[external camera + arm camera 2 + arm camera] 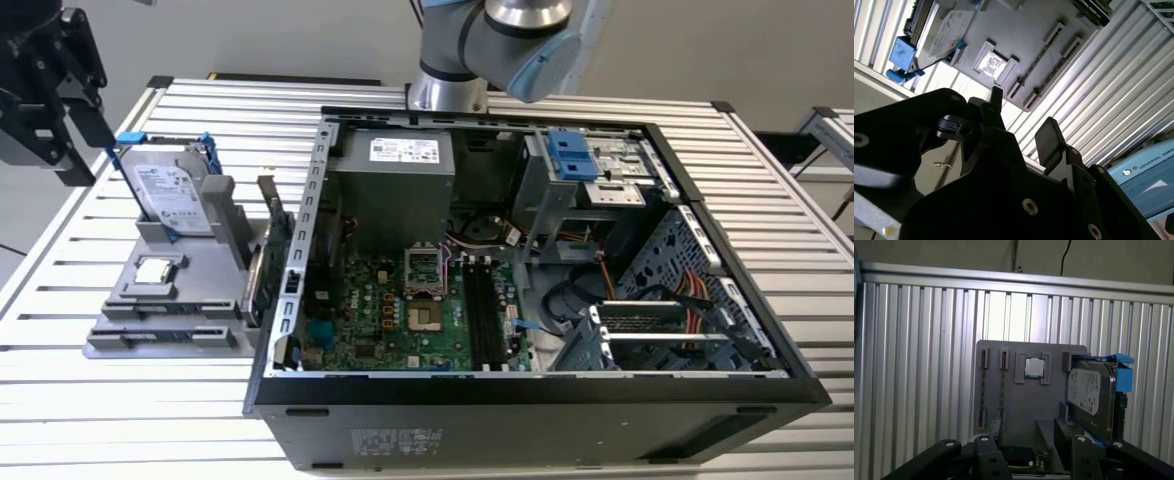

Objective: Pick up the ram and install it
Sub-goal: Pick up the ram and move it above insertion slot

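Because the ram (264,205) stands on edge in the grey holder (187,300), with the green expansion card (283,285) just beside it and the wall of the case (534,388) close beyond that, my likeliest slip is closing on the wrong board or clipping the card on the way down. My claw (1023,116) hangs wide and empty at the exterior view's left, near the hard drive (174,195) and apart from the ram, so there is a sideways reach to misjudge. A pinch off the stick's middle would, I think, let it tilt. A tilted stick would not meet the dark slots (481,320) on the motherboard (367,325) squarely, and forcing it could bend it.
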`<state>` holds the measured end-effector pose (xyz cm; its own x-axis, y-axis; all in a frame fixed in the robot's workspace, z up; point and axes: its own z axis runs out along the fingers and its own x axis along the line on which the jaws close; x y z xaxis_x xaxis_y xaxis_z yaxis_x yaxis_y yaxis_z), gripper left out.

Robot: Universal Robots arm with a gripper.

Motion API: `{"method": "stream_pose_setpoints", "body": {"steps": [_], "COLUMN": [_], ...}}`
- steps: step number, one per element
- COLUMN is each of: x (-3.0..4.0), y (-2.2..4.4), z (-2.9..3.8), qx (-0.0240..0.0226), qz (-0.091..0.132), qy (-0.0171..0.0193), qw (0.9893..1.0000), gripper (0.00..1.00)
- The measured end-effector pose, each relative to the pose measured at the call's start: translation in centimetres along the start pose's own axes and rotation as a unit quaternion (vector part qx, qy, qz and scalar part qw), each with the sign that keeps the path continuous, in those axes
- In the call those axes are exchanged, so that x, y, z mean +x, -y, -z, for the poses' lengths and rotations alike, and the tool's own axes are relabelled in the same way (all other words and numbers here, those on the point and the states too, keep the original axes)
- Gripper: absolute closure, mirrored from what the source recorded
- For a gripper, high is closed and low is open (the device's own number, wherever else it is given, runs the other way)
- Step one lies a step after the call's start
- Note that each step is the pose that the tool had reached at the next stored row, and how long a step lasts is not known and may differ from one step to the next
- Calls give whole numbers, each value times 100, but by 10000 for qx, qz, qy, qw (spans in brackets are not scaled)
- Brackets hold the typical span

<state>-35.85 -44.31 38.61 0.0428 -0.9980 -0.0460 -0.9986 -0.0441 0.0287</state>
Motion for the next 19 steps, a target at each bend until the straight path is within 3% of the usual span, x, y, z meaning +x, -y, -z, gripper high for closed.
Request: {"method": "stream_pose_setpoints", "body": {"steps": [12,19], "x": [31,33], "y": [11,12], "z": [-117,-145], "qx": [1,1], "qz": [-27,-28], "qy": [0,1], "qw": [10000,10000], "gripper": [0,0]}}
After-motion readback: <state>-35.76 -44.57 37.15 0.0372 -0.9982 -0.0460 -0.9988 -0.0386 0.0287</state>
